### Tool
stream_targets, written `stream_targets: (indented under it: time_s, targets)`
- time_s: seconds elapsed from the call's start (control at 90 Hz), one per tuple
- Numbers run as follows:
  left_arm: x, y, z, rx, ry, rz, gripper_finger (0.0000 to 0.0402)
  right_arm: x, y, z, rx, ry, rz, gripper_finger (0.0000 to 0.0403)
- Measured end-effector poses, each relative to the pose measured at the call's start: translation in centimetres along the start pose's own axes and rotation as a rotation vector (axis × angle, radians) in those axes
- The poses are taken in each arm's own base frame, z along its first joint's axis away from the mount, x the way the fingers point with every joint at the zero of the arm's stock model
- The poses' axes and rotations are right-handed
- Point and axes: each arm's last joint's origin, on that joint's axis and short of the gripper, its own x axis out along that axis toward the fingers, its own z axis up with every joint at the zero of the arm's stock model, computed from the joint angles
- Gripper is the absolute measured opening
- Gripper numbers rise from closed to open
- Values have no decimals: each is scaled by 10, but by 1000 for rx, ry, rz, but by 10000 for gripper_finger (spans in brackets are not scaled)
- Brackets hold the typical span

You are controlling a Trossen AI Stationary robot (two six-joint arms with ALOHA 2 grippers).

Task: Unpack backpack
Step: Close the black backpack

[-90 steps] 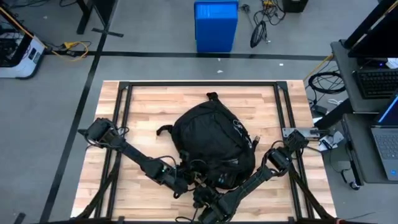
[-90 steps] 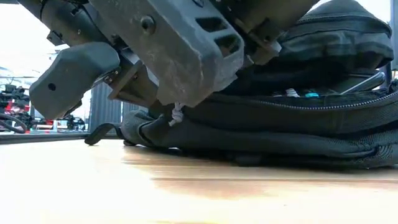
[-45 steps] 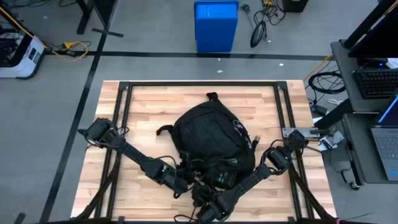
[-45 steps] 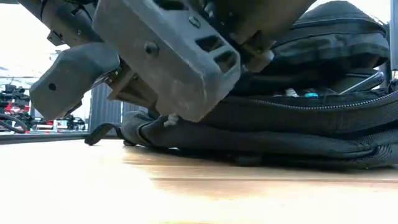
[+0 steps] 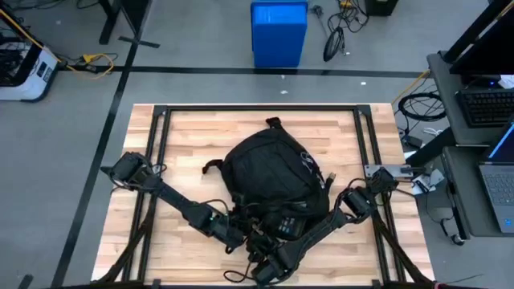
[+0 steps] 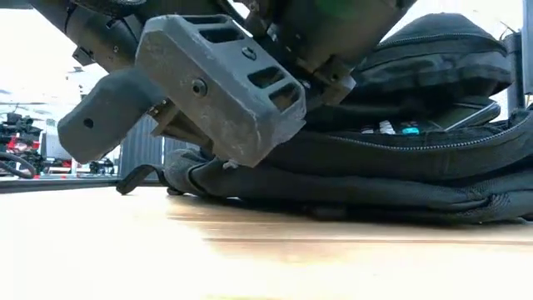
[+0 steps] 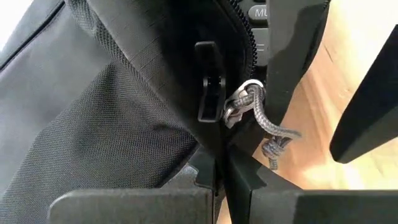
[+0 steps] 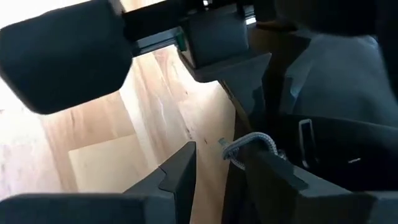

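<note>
Wooden table, bearing all below. Black backpack, lying flat mid-table, zip partly open. Left gripper, at backpack's near edge, fingers pressed together on fabric beside zipper. Right gripper, adjacent, fingers spread around grey zipper cord.

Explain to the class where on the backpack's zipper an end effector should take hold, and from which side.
Grip the grey cord loop knotted to the metal zipper slider, not the fabric of the backpack. The cord hangs free past the open edge, over the wooden table, so come from the table side, at the bag's near end, with fingers either side of the cord.
</note>
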Motion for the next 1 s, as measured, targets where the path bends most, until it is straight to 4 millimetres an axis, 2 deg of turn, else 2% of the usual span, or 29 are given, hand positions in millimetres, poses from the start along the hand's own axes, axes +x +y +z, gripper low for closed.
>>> stream_targets:
  time_s: [0.333,0.633,0.822,1.0]
  targets:
    - [0,0,1,10,-6,-6,0,1,-4,-1,-21,-18,-53,109]
    - [0,0,0,18,-3,-19,0,6,-9,1,-66,-21,-85,6]
    - [0,-1,-1,20,1,-23,0,6,-8,0,-67,-8,-73,1]
    - [2,1,-2,4,8,-38,0,-8,-4,-3,-66,50,19,0]
